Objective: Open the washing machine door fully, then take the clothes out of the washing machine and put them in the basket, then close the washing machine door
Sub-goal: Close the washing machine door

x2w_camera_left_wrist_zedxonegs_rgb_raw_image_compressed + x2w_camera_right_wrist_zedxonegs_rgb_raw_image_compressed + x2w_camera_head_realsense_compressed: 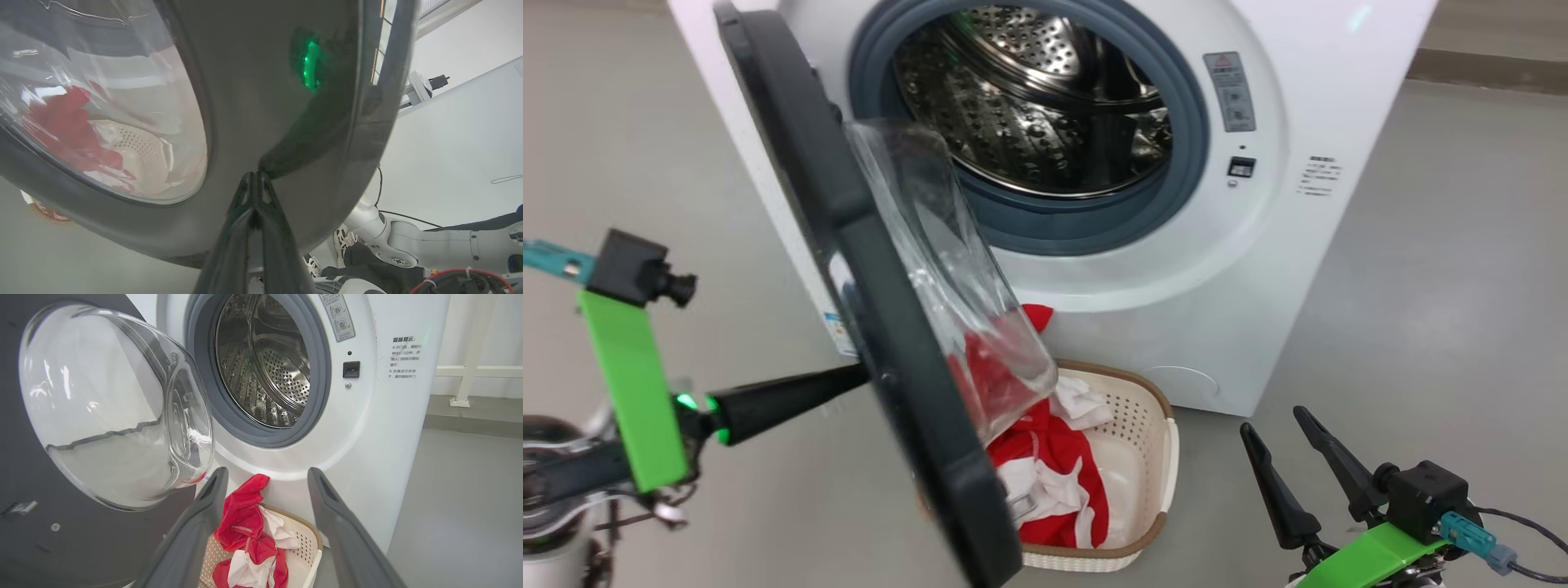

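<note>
Late stage of the unloading task. The big white front-loading washing machine (1258, 269) stands with its round, black-rimmed washing machine door (890, 343) swung out at an angle, the clear bulging glass bowl (947, 261) facing the opening. Inside the grey rubber gasket (1186, 155), the visible part of the perforated steel drum (1029, 106) appears empty. The red and white fabric clothes (1054, 457) lie heaped in the small cream perforated plastic basket (1131, 412), which sits on the grey floor (1421, 286) just in front of the machine and partly beneath the door; one red fold hangs over the basket's rear rim against the machine front. The left gripper (849, 377) is clenched, its two dark fingers pressed together and grasping nothing, with the tip set against the outer face of the door's black rim. The right gripper (1272, 420) hangs released and empty, jaws spread wide, well apart from the door at the lower right. Judged from this layout, opening and unloading are complete; the one step left is to close the door, and the left gripper seems placed to push it.
</note>
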Available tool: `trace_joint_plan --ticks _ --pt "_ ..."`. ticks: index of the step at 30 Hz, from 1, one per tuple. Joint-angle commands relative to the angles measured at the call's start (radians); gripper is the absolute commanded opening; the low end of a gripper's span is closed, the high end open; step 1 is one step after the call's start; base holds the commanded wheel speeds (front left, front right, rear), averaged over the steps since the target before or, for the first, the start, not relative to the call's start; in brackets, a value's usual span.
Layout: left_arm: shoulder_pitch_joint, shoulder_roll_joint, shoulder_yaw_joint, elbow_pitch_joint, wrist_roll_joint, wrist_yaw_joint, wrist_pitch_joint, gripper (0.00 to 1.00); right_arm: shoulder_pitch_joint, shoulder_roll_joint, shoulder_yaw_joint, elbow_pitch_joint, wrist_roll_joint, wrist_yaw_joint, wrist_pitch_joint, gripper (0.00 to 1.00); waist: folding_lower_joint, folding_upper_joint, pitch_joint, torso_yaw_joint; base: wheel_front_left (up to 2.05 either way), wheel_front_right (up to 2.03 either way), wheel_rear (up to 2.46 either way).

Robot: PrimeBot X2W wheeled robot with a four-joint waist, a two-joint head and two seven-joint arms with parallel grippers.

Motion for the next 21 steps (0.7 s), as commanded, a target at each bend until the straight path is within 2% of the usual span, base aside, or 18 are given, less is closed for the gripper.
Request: trace_joint_plan --ticks 1,5,11,21 --pt "-0.054 0.010 0.017 -0.037 0.022 -0.007 -0.029 0.00 -0.003 -0.007 0.010 -0.026 -0.003 0.006 -0.006 1.00 -0.0001 0.0000 0.009 -0.039 0.00 0.00 0.00" --pt "-0.095 -0.040 -0.022 -0.022 0.066 -0.007 -0.130 0.00 -0.023 0.000 0.007 -0.030 -0.005 0.006 -0.006 1.00 -0.0001 0.0000 0.032 -0.092 0.00 0.00 0.00" --pt "-0.162 -0.082 -0.056 0.024 0.079 -0.007 -0.239 0.00 -0.051 0.007 0.002 -0.035 -0.007 0.006 -0.006 1.00 -0.0001 0.0000 0.076 -0.160 0.00 0.00 0.00" --pt "-0.278 -0.075 -0.126 0.098 0.119 -0.007 -0.363 0.00 -0.096 0.024 -0.007 -0.047 -0.011 0.006 -0.006 1.00 -0.0001 0.0000 0.158 -0.261 0.00 0.00 0.00"
